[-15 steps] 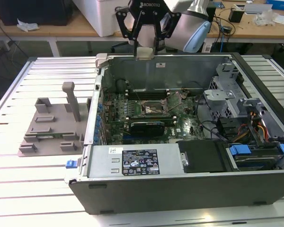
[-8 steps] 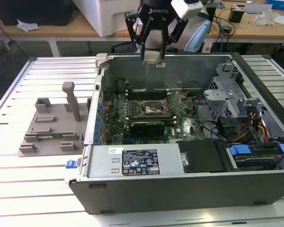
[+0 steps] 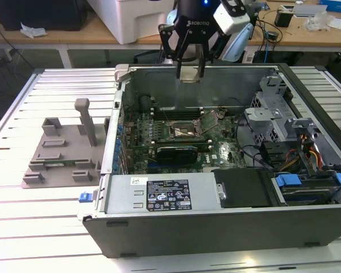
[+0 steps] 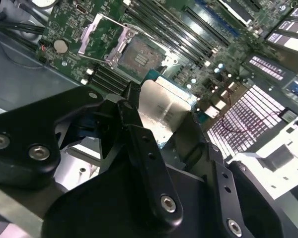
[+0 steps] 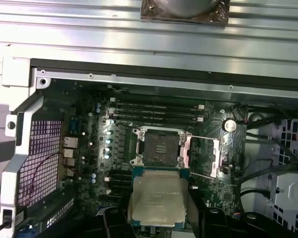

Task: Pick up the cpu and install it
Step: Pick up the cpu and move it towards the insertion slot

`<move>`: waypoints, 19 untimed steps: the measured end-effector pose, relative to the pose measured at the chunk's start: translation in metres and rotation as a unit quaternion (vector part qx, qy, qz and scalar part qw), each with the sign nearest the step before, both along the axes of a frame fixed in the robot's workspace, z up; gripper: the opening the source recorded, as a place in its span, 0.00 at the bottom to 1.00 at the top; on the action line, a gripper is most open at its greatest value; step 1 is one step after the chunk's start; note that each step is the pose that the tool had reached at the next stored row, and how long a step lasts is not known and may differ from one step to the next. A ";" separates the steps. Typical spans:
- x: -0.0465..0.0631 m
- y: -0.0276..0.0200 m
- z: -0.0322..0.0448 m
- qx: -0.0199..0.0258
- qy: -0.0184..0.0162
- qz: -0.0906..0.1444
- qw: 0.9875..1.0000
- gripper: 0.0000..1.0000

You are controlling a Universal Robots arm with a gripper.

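1. The open computer case [image 3: 216,227] lies on its side on a slatted table [image 3: 45,227]. The case's end at the exterior view's right is cut off by the picture's edge.
2. The motherboard [image 5: 89,148] covers the case floor. In the exterior view a long black expansion card [image 3: 173,152] hides a strip of it.
3. The gripper [image 3: 190,73] hangs over the case, clear of the board. The arm above it runs out of the exterior view.
4. The socket [image 5: 159,146] lies open with its metal frame swung aside. Its contacts are too fine to make out.
5. The cpu [image 4: 164,111] is clamped between the gripper's black fingers [image 4: 134,124], silver top showing, held in the air apart from the socket. One finger covers an edge of it. In the exterior view it is only a pale sliver [image 3: 190,77] between the fingertips.
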State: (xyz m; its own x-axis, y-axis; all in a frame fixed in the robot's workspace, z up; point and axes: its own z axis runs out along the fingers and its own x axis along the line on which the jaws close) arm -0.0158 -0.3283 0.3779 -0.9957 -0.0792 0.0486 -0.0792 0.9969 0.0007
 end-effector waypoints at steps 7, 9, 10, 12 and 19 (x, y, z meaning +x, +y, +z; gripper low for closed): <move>0.007 0.0019 -0.0178 0.000 0.001 0.000 1.000 0.53; 0.009 0.0027 -0.0222 0.000 0.001 0.000 1.000 0.53; 0.009 0.0031 -0.0242 0.000 0.001 0.000 1.000 0.53; 0.011 0.0042 -0.0295 0.000 0.001 0.000 1.000 0.53; 0.012 0.0080 -0.0468 0.000 0.001 0.000 1.000 0.53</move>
State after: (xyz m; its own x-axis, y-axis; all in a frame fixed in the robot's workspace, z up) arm -0.0039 -0.3203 0.3311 -0.9956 -0.0792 0.0507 -0.0792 0.9969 0.0012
